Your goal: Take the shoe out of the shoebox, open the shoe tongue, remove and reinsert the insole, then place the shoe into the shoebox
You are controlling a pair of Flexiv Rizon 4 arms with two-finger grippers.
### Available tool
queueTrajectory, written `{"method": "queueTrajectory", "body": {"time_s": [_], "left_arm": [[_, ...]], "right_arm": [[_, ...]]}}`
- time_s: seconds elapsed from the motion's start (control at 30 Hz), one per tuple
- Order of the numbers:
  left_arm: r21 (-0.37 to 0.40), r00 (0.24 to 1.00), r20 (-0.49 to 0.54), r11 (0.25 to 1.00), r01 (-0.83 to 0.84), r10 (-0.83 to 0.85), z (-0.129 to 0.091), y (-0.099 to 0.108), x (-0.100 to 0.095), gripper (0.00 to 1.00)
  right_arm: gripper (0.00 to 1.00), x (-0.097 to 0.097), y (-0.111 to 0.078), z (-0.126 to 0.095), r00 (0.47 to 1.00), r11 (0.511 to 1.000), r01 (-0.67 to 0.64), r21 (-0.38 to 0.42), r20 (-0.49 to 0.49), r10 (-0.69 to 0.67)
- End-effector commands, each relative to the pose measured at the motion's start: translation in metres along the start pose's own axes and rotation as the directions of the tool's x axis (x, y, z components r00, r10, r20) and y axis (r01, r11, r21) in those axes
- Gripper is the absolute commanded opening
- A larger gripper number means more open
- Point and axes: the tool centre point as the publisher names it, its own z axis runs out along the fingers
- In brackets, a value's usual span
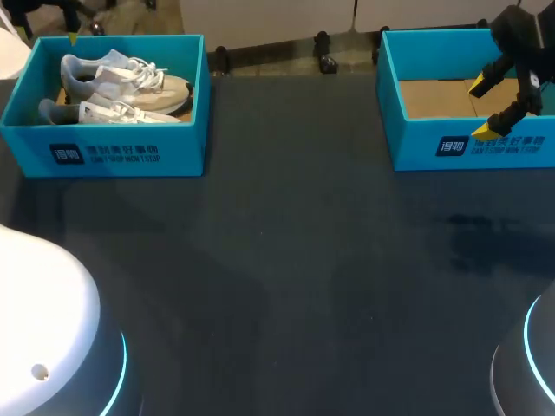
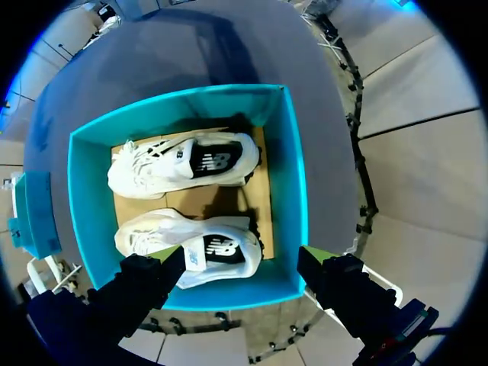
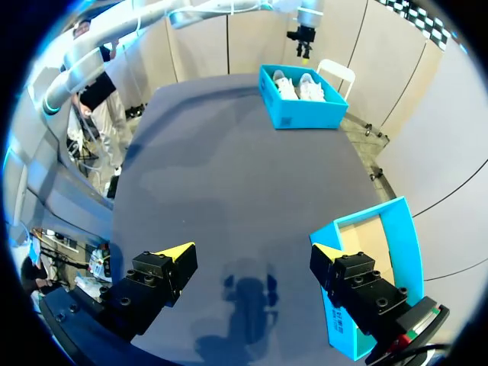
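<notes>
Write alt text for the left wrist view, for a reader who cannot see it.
The left claw, open, hangs over a teal shoebox on the dark table. Inside, two white shoes stand upright on brown cardboard: the near shoe under the claw, the far shoe beyond it.

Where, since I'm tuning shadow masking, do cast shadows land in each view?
Right wrist view: the right gripper throws a blotchy shadow on the table under it. Left wrist view: the shoes darken the cardboard floor of the shoebox beside them. Head view: faint dark patches on the table before the other box.
</notes>
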Motion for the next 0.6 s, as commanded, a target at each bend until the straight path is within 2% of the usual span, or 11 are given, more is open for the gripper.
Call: {"method": "queueTrajectory", "body": {"time_s": [0.03,0.27,0.37,0.6], "left_arm": [[-0.009,1.000,-0.002,1.000,0.001,-0.001,0.001,-0.004,-0.001,1.00],[-0.009,1.000,-0.002,1.000,0.001,-0.001,0.001,-0.004,-0.001,1.00],[-0.033,1.000,0.009,0.999,-0.008,0.008,0.001,-0.019,-0.003,1.00],[-0.028,0.999,0.015,0.999,-0.043,0.043,0.009,-0.042,-0.004,1.00]], "right_arm": [[1.00,-0.001,0.001,0.001,1.000,1.000,-0.001,0.003,-0.002,0.001],[1.00,-0.001,0.001,0.001,1.000,1.000,-0.001,0.003,-0.002,0.001],[1.00,-0.001,0.001,0.001,1.000,1.000,-0.001,0.003,-0.002,0.001],[1.00,-0.001,0.001,0.001,1.000,1.000,-0.001,0.003,-0.002,0.001]]}}
